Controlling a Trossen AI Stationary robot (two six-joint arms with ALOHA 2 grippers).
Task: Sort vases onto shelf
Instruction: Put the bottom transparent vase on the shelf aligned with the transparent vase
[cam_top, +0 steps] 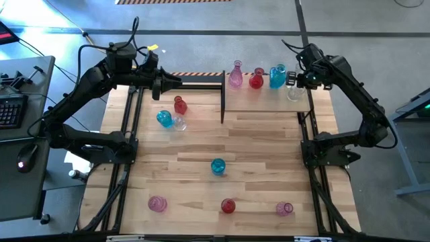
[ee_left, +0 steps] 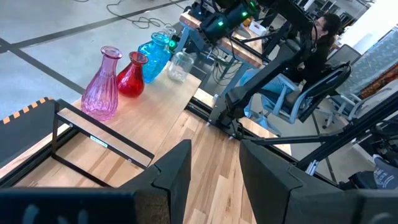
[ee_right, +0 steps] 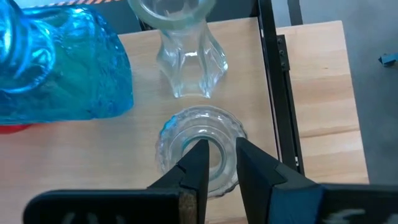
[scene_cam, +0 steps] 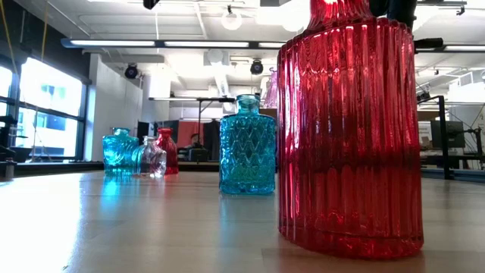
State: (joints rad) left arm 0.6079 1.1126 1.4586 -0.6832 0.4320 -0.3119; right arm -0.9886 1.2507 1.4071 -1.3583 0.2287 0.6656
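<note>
The shelf [cam_top: 265, 101] lies at the table's far right. On it stand a pink vase [cam_top: 235, 75], a red one [cam_top: 256, 79], a blue one [ee_right: 62, 68], a fluted clear one [ee_right: 186, 56] and a round clear vase [ee_right: 199, 155]. My right gripper [ee_right: 221, 144] hangs over the round clear vase, pointing steeply down, its fingers a narrow gap apart astride the mouth's rim. My left gripper [ee_left: 214, 180] hovers open and empty above the black bars left of the shelf [cam_top: 171, 82]. More vases stand on the tabletop. My right gripper comes from above at the round clear vase's mouth rim [ee_right: 229, 134]. One finger [ee_right: 198, 163] stands over the mouth, the other [ee_right: 252, 163] outside the rim. Whether either touches the glass I cannot tell. The vase stands upright on the shelf beside its right bar.
A red [cam_top: 180, 105], a blue [cam_top: 164, 119] and a clear vase [cam_top: 179, 123] cluster at the far left. A blue vase [cam_top: 218, 166] stands mid-table. Pink [cam_top: 157, 204], red [cam_top: 228, 206] and pink [cam_top: 285, 209] vases line the near edge. Black frame bars [cam_top: 201, 82] border the shelf.
</note>
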